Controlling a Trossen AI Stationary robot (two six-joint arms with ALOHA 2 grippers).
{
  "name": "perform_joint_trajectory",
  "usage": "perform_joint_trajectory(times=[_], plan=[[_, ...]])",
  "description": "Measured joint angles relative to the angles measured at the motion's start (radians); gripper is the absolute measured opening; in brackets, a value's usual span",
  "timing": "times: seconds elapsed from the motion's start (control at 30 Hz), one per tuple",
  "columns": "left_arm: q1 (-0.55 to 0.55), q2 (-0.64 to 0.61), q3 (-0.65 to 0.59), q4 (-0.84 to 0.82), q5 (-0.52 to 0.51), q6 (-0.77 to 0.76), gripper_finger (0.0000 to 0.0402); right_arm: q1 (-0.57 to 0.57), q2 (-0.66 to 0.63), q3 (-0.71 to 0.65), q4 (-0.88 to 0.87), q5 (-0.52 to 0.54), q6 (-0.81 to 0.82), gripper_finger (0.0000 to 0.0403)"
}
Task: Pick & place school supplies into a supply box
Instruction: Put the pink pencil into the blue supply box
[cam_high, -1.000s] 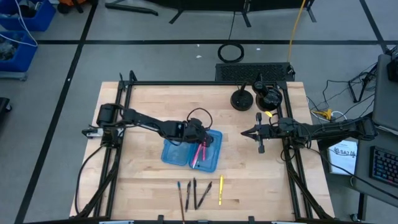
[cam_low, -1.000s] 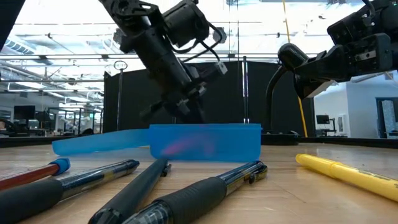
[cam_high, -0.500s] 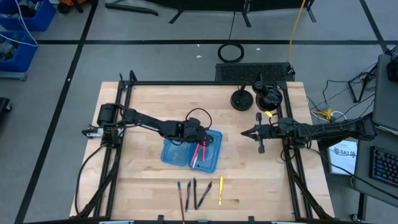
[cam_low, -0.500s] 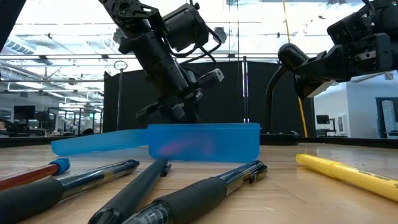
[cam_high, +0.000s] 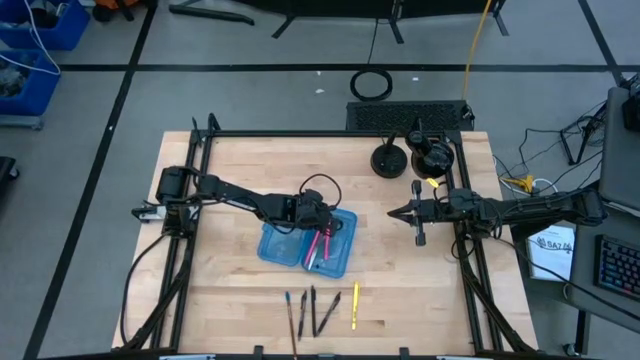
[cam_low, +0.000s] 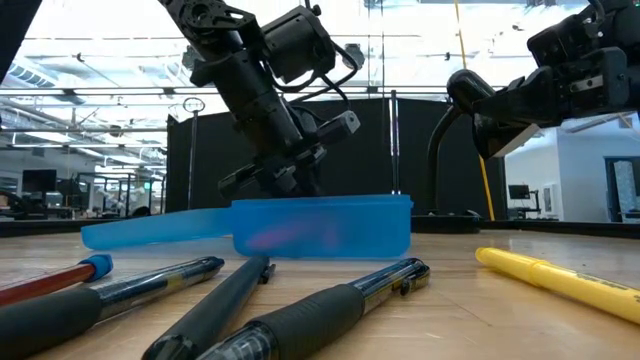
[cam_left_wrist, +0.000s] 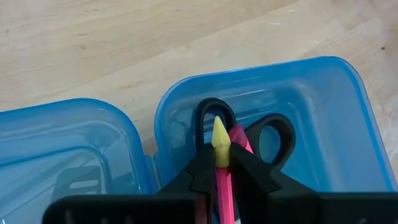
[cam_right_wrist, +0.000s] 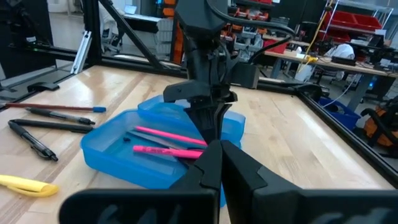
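Two arms are at the table. The left gripper (cam_high: 322, 231) hangs low over the right half of the blue supply box (cam_high: 343, 262), near the middle of the table. Its two dark fingers (cam_left_wrist: 202, 177) are slightly open around a pink pen with a yellow tip (cam_left_wrist: 221, 140). The pen sits right between the fingers and sticks out past them, and its long side runs across the way the fingers point, nearly flat in the box. Just under the tip lie the black scissors handles (cam_left_wrist: 273, 134), already inside that half. One more pink pen lies flat in the box, slanting a little. The other half of the box (cam_high: 278, 243) lies open beside it, touching at the hinge. On the table's near edge, well apart from the box, lie some dark pens (cam_high: 312, 308) and a yellow pen (cam_high: 355, 305), side by side, pointing about front to back. The right gripper (cam_high: 418, 214) waits at the table's right side with its fingers pressed together, holding nothing.
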Motion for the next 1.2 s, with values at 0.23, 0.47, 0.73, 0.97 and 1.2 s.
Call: perform_joint_trajectory(times=[0.23, 0.47, 0.73, 0.97, 1.2], plan=[[-0.015, 0.000, 0.000, 0.013, 0.000, 0.010, 0.0047, 0.000, 0.000, 0.000, -0.003, -0.001, 0.000, 0.0000], [-0.030, 0.000, 0.000, 0.015, -0.020, 0.048, 0.0047, 0.000, 0.000, 0.000, -0.014, -0.001, 0.005, 0.0000], [-0.017, 0.000, 0.000, -0.039, -0.033, -0.023, 0.0047, 0.000, 0.000, 0.000, -0.026, -0.002, 0.033, 0.0000], [0.001, 0.000, 0.000, -0.070, 0.001, -0.028, 0.0047, 0.000, 0.000, 0.000, -0.041, -0.002, 0.033, 0.0000], [0.002, 0.000, 0.000, -0.068, 0.024, -0.029, 0.0047, 0.000, 0.000, 0.000, -0.041, -0.002, 0.032, 0.0000]])
